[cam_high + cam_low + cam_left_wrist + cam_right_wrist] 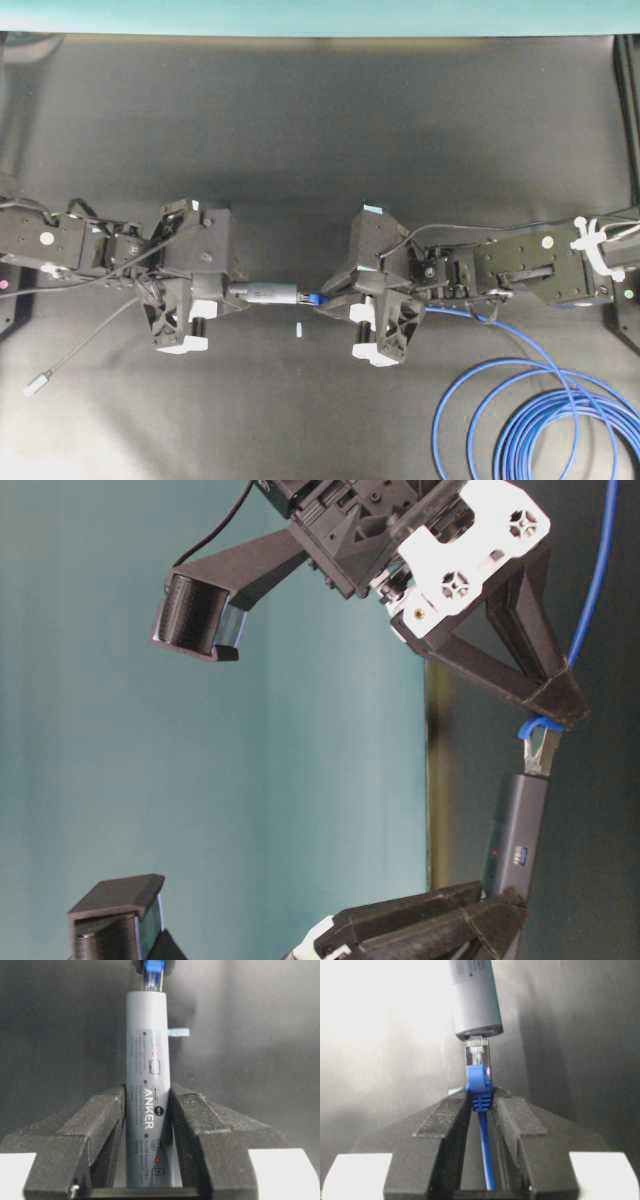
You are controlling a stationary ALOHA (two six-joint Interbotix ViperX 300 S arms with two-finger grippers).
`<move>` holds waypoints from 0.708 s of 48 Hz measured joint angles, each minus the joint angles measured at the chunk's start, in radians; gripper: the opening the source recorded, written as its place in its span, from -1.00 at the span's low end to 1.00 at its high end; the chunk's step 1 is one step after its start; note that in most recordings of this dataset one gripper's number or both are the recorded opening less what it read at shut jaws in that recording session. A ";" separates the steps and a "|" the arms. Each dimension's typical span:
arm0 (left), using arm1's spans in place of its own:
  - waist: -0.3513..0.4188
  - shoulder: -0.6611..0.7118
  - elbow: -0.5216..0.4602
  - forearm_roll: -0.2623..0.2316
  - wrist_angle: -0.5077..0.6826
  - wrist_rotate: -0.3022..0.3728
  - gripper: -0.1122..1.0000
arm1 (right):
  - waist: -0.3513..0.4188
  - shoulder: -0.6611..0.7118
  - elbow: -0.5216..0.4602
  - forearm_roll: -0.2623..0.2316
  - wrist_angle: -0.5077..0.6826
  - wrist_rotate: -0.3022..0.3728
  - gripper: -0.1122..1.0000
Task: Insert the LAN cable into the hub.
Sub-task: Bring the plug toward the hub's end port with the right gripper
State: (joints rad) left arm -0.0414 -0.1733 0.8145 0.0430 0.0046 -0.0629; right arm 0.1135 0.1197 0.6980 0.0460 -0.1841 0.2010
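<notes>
We hold the hub (147, 1085) clamped in our left claw (222, 298), level above the bench (300, 120), so its port faces the LAN cable (479, 1077), pinched in our right claw (481, 1105), plug at the opening.

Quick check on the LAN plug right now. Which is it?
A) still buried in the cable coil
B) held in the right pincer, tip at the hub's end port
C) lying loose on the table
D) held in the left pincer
B: the right pincer clamps the blue boot of the LAN cable, whose clear tip meets the end of the hub, itself held by the left pincer.
</notes>
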 measured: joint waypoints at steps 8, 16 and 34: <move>0.002 0.002 0.000 0.000 0.006 0.009 -0.29 | -0.002 0.000 -0.002 -0.003 0.003 0.000 -0.56; 0.002 0.002 0.000 0.000 0.006 0.011 -0.29 | -0.002 0.003 -0.008 -0.005 0.005 0.000 -0.56; 0.002 0.006 -0.009 0.000 0.026 0.012 -0.29 | 0.000 0.009 -0.025 -0.011 0.011 -0.002 -0.56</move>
State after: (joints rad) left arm -0.0399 -0.1672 0.8053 0.0430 0.0307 -0.0506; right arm 0.1135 0.1289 0.6734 0.0353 -0.1733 0.1994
